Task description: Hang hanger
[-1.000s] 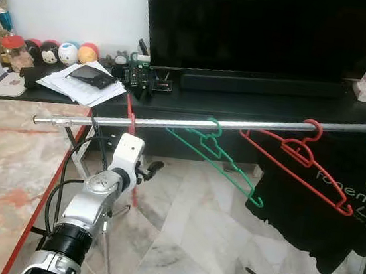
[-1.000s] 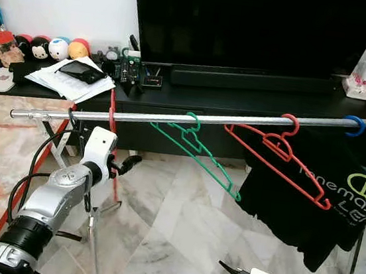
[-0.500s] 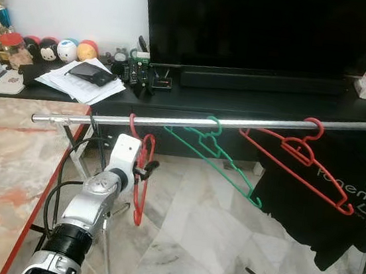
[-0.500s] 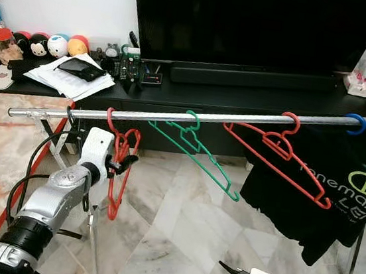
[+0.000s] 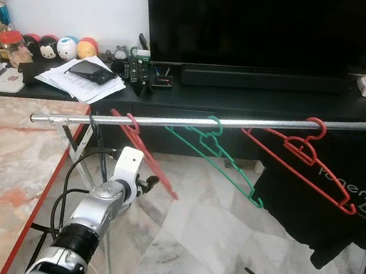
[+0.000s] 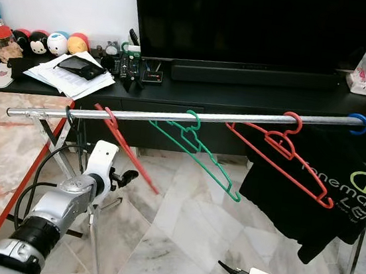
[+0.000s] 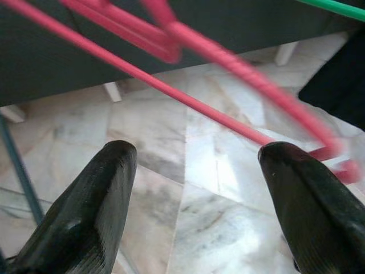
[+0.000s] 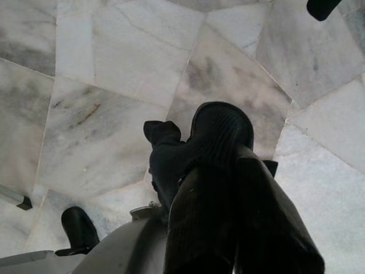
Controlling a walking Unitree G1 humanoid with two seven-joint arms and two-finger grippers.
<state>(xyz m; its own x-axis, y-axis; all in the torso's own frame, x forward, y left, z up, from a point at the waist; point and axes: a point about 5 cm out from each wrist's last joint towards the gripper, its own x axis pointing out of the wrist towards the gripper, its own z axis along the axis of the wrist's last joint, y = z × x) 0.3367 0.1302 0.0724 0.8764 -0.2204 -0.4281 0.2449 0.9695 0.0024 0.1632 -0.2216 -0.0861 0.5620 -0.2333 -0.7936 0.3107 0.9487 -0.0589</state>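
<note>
My left gripper (image 7: pixel 188 200) gapes wide and empty just below the rail (image 5: pixel 172 119); the red hanger (image 5: pixel 142 151) hooks it near the left end, tilted and blurred. Judging by that, a swing could unhook it. My right gripper (image 8: pixel 228 205) looks shut

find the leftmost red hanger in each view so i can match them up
Left eye view: red hanger hooked near the rail's left end, above the left hand.
Right eye view: same spot.
Left wrist view: blurred red bars beyond the open fingers.
Right wrist view: not in it.
Shared landmark: the green hanger.
</note>
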